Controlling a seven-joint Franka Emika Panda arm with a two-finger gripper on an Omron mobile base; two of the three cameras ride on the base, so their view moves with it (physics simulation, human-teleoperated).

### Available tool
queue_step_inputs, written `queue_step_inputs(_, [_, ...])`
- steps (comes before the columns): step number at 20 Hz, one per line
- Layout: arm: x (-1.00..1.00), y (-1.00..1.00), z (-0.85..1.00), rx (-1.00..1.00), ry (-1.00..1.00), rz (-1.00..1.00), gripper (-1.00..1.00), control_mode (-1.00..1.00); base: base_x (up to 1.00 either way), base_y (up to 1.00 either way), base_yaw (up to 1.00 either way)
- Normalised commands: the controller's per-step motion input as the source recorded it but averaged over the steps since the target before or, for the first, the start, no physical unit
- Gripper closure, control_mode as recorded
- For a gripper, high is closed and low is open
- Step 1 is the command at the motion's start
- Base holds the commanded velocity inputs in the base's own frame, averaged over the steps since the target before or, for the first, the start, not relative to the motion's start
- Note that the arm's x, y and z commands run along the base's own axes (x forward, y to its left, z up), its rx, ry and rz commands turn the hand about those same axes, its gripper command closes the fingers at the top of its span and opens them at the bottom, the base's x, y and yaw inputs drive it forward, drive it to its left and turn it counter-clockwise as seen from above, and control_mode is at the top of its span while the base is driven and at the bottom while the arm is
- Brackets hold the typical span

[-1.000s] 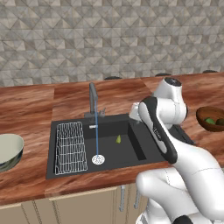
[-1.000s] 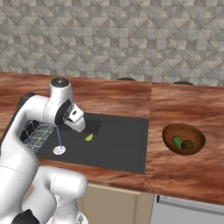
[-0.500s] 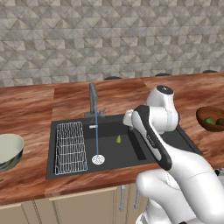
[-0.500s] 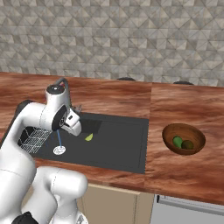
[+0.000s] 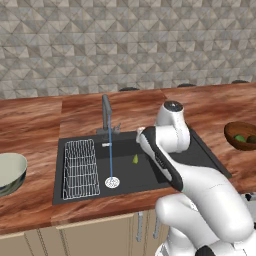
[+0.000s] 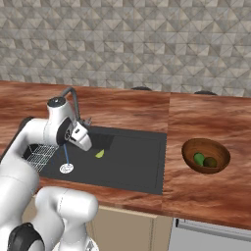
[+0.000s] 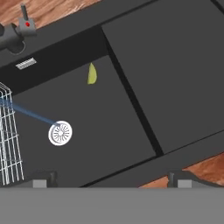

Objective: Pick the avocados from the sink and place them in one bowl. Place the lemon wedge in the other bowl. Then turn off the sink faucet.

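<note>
The lemon wedge (image 5: 135,159) (image 6: 99,154) (image 7: 92,73) lies on the floor of the dark sink (image 5: 130,176) (image 6: 137,162) (image 7: 175,65), right of the drain (image 7: 60,132). My gripper (image 6: 86,143) (image 7: 113,179) hangs open above the basin, a little short of the wedge, with nothing between its fingertips (image 7: 43,179). Both avocados, one green (image 6: 198,158) and one dark (image 6: 211,162), rest in the brown wooden bowl (image 5: 242,131) (image 6: 205,147) on the right counter. The pale bowl (image 5: 10,172) stands on the left counter. Water streams from the faucet (image 5: 106,112) (image 6: 73,100) onto the drain.
A white wire rack (image 5: 80,167) (image 7: 6,135) fills the left part of the basin. The faucet's lever (image 7: 25,15) stands by its base at the sink's back rim. Wooden counter surrounds the sink, with a tiled wall behind.
The arm has swung left and down, from the sink's right side to over the basin near the lemon wedge. The gripper stays open and nothing else has moved.
</note>
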Motion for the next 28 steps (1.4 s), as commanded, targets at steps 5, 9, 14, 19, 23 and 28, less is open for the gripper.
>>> queue_step_inputs(5, [0.15,0.11,-0.03,-0.02,0.00,-0.05,-1.00,-1.00,0.00,0.00,0.00])
queue_step_inputs(9, [0.05,0.04,-0.21,0.00,0.00,0.00,-1.00,-1.00,0.00,0.00,0.00])
queue_step_inputs(14, [0.11,0.06,-0.29,0.00,0.00,0.00,-1.00,-1.00,0.00,0.00,0.00])
queue_step_inputs(19, [0.18,0.13,-0.30,0.00,0.00,0.00,-1.00,-1.00,0.00,0.00,0.00])
queue_step_inputs(23, [0.21,0.12,-0.23,-0.01,0.00,0.00,-1.00,-1.00,0.00,0.00,0.00])
queue_step_inputs(28, [0.26,0.00,-0.15,-0.03,0.00,-0.03,-1.00,-1.00,0.00,0.00,0.00])
